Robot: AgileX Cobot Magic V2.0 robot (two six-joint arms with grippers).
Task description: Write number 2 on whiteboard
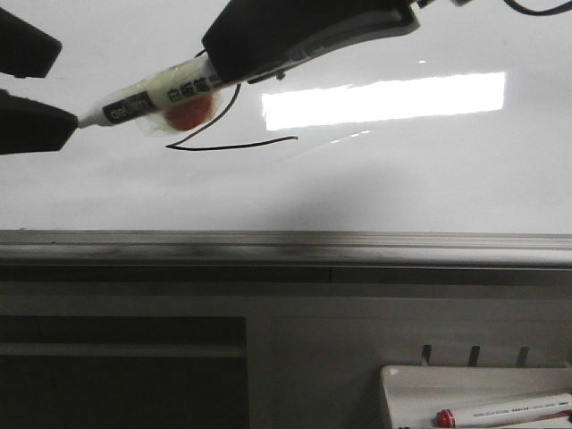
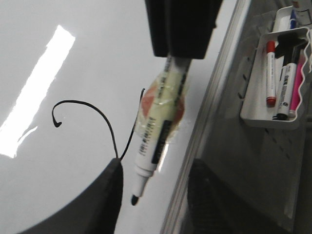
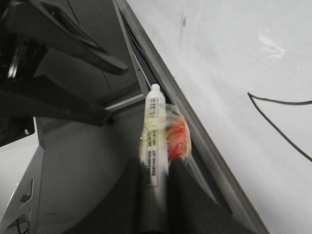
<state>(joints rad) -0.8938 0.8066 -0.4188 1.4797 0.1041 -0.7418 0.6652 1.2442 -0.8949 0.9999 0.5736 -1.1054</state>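
The whiteboard point(image 1: 402, 188) fills the upper front view. A thin black number 2 point(image 1: 232, 144) is drawn on it, partly hidden behind the marker. It also shows in the left wrist view point(image 2: 100, 114) and in part in the right wrist view point(image 3: 273, 109). My right gripper point(image 1: 214, 67) comes in from the upper right, shut on a white marker point(image 1: 147, 98) that has a red lump taped to it. The marker's black tip point(image 2: 134, 199) points between the spread fingers of my left gripper point(image 2: 157, 163), which is open and empty at the left edge point(image 1: 67, 82).
The board's grey metal rail point(image 1: 286, 246) runs along its lower edge, with a grey cabinet below. A small white tray point(image 1: 402, 384) at lower right holds a red-capped marker point(image 1: 500, 413). In the left wrist view the tray point(image 2: 253, 105) holds several markers.
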